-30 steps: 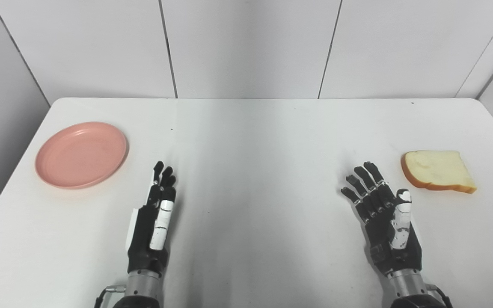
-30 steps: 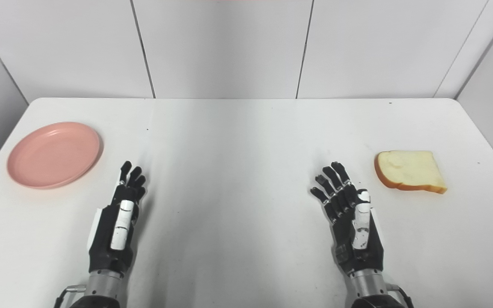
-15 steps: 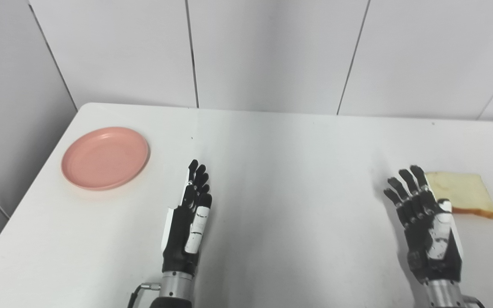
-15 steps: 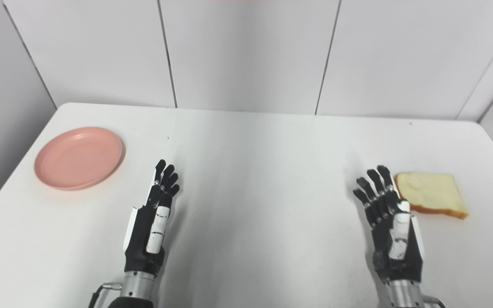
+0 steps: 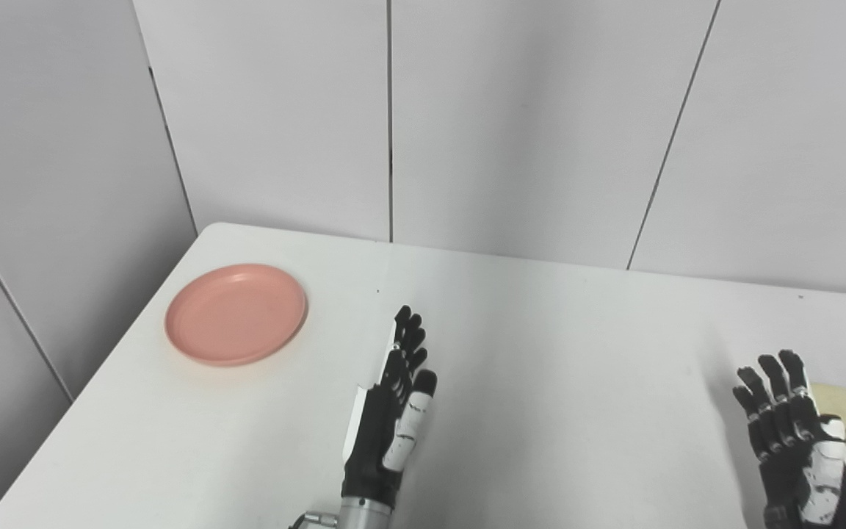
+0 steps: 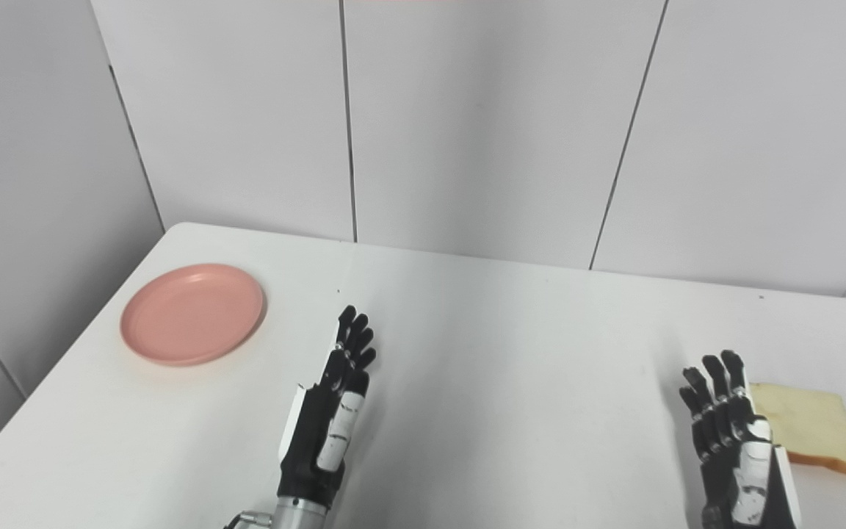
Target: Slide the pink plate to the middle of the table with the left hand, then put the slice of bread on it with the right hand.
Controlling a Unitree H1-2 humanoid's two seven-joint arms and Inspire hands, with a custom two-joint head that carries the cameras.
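White table: pink plate beside left edge (overshoot risked); left hand and right hand released, bread untouched.

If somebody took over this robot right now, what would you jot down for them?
Left hand: open, holding nothing, right of the pink plate and not touching it.
Right hand: open, holding nothing, just left of the slice of bread.
Plate sits near the table's left edge; bread lies flat at the right.
Done: nothing.
Left: slide the plate to the middle, then put the bread on it.
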